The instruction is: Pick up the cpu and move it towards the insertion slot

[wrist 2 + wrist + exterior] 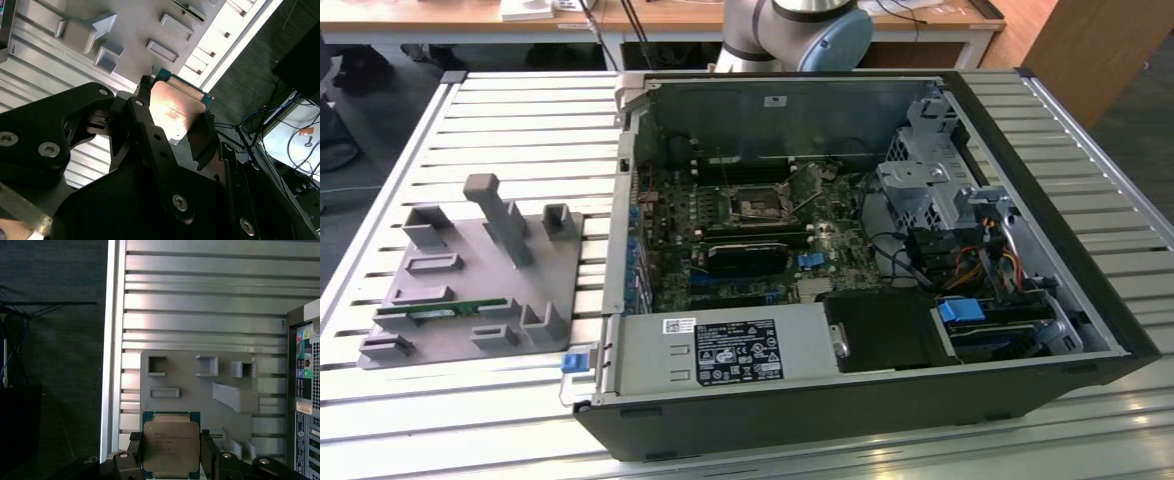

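Exterior view: an open computer case (881, 400) is shown lying on a slatted metal counter (520, 110), with the green motherboard (670, 280) exposed inside. The insertion slot (758, 203), a square socket with a metal frame and dark centre, is seen on that board, toward the far wall of the case. A grey fixture block (460, 275) is placed on the counter at the exterior view's left, just beside the case, and the arm (801, 30) is seen behind the case. Second wrist view: the claw (175, 117) is shown clenched on the cpu (175, 107), which is gripped at two opposite edges between the black fingers (145, 125); the fixture block (125, 25) and counter (35, 55) lie beyond. First wrist view: the cpu (171, 447) is held in the claw (171, 455) outside the case (302, 390), with the fixture block (195, 385) and the counter (200, 290) seen beyond it.
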Tool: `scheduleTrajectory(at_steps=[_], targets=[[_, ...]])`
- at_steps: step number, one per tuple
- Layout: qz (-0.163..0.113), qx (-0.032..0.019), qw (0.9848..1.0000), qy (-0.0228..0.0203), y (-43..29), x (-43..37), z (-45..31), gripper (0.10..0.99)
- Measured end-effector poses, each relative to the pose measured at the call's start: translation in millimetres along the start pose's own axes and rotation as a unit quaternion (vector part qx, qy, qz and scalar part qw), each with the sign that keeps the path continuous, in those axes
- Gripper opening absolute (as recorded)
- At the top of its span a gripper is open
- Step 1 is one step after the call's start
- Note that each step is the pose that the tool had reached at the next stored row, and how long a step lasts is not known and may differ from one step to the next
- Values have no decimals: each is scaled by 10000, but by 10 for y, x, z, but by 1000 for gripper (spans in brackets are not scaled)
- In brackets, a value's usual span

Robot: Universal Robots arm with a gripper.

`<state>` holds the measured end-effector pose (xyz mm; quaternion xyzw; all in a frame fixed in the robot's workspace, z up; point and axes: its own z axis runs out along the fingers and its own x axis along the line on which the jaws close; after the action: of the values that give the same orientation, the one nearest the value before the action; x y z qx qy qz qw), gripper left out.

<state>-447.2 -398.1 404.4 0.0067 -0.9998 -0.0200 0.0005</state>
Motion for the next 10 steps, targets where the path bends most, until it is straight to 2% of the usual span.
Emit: scheduleTrajectory(at_steps=[6,10], targets=[[0,0,10000,0,4,-1,-58,545],[0,0,10000,0,4,-47,-65,545]])
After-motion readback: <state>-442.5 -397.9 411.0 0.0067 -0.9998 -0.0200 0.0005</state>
